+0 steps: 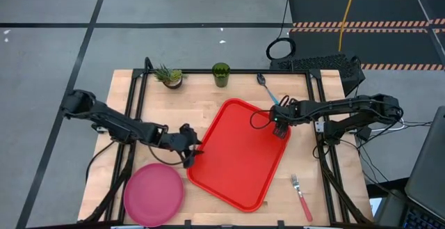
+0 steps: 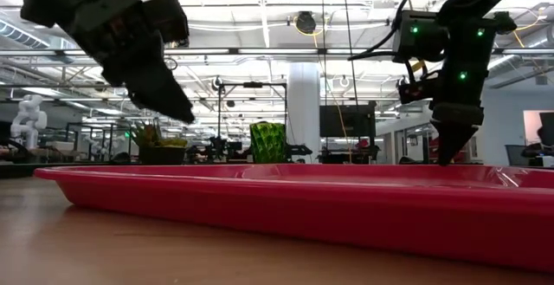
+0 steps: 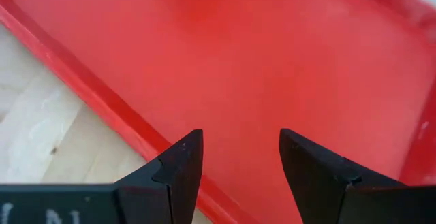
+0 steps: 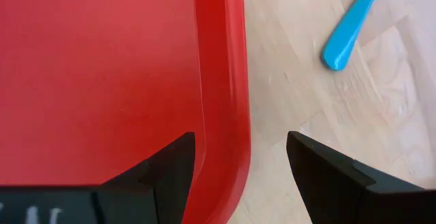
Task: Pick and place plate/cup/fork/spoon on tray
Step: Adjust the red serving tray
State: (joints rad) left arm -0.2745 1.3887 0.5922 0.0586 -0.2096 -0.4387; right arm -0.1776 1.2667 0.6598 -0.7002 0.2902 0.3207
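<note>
The tray (image 1: 233, 159) lies tilted in the middle of the high view, a bare red rectangle on the wooden surface (image 1: 125, 97), with nothing on it. My left end effector (image 1: 193, 154) hangs over the tray's left rim in the centre-left of that frame, its fingers (image 3: 180, 166) parted with the rim and the red floor showing between them, gripping nothing. My right end effector (image 1: 279, 127) sits at the tray's upper-right edge, right of centre, also released; in its wrist view the two fingers (image 4: 174, 163) straddle the raised rim (image 4: 221, 94), one over the red floor and one over the bare wood. The plate (image 1: 154, 193) rests flat on the surface at the lower left of the high view, just beside the tray's lower-left corner and below my left end effector. The spoon (image 1: 267, 88) lies in the upper middle, above the tray's top-right corner, bowl toward the far edge and blue handle (image 4: 351, 30) pointing down toward my right end effector. The cup (image 1: 221, 74) stands upright at the top centre near the far edge of the surface, with a small potted plant (image 1: 169, 76) to its left. The fork (image 1: 302, 196) lies at the lower right, apart from the tray, tines uppermost.
</note>
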